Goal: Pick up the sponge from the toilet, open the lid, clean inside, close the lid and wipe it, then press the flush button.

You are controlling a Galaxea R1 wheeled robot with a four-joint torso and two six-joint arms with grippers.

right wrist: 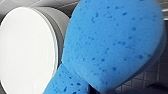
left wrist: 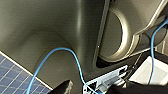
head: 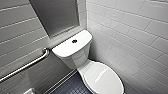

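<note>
Grasping the sponge [right wrist: 112, 42] at its narrow waist with the right gripper [right wrist: 101, 91], seen as no more than a dark sliver under the blue foam. Holding the sponge off the toilet [head: 81, 60], broad pitted face toward the wrist camera, just beside the rim of the lid [right wrist: 25, 50]; touching or apart, cannot tell. Lid down flat over the whole bowl, white and glossy. Behind its hinge end, the boxy tank, with the flush button [head: 74, 41] dark and round in the middle of the tank top. Toilet standing in a corner of white tiled walls [head: 130, 30], tank back against the wall under a grey metal panel [head: 56, 15]. On the wall beside the tank, a long metal grab bar [head: 25, 66]. Around the foot of the bowl, dark patterned floor [head: 72, 87]. In the left wrist view, the left gripper [left wrist: 97, 88] close to a dull metal surface [left wrist: 50, 30], with a blue cable [left wrist: 75, 57] looping across it; clenched or released, cannot tell.
</note>
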